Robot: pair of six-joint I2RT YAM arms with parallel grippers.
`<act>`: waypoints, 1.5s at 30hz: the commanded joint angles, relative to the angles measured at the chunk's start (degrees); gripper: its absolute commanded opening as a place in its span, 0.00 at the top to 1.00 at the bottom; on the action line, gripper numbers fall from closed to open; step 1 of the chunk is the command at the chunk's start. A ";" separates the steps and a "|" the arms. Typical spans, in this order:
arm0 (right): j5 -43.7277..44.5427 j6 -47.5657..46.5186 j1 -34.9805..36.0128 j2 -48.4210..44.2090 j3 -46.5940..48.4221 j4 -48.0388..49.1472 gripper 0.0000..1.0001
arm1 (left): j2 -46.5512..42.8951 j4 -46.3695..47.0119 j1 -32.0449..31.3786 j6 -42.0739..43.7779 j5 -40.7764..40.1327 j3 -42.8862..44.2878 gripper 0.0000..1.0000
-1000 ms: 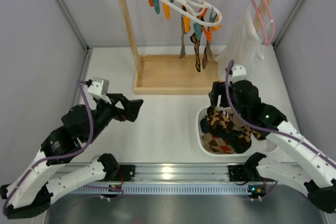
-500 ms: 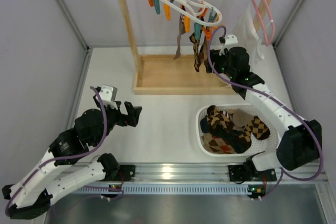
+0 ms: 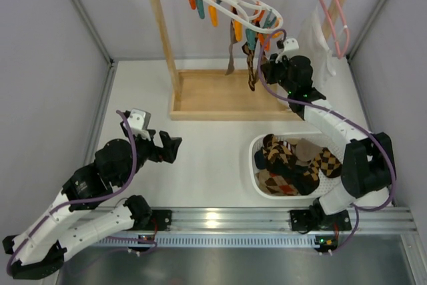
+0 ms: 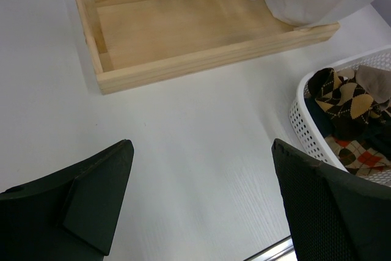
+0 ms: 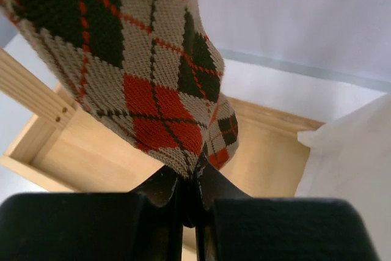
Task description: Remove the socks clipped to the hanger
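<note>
At 12 o'clock, right fingers (image 5: 160, 192) clenched on the tip of an argyle sock (image 5: 153, 77) hanging from the hanger (image 3: 233, 1) — left fingers (image 4: 91, 194) released, empty. Thin pinch may slip, or the tug unhooks the hanger.

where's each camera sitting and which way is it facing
Top: above and behind, looking down on left end effector, right end effector, hanger, basket.
Left wrist: well above the table, facing the rack base; own open fingers below.
Right wrist: close under an argyle sock pinched in its shut fingers.
Shared: basket, in top and left wrist.
</note>
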 commanded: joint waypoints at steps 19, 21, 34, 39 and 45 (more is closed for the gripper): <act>4.90 4.01 12.02 -25.79 -22.26 19.53 1.00 | -0.51 0.64 1.60 -0.39 2.05 -0.58 0.02; 8.04 2.87 14.40 -26.15 -22.18 18.82 1.00 | -0.42 0.64 1.60 -0.39 1.87 -0.67 0.02; 18.61 -0.30 31.98 -18.60 -15.77 16.88 1.00 | -0.60 0.72 1.69 -0.66 1.35 -0.84 0.02; 21.86 -2.85 36.47 -11.04 -8.40 15.48 1.00 | -0.95 0.72 1.78 -1.01 0.38 -0.76 0.02; 23.97 -4.95 39.29 -1.55 3.02 11.79 1.00 | -1.74 0.72 1.95 -3.99 -4.62 1.87 0.02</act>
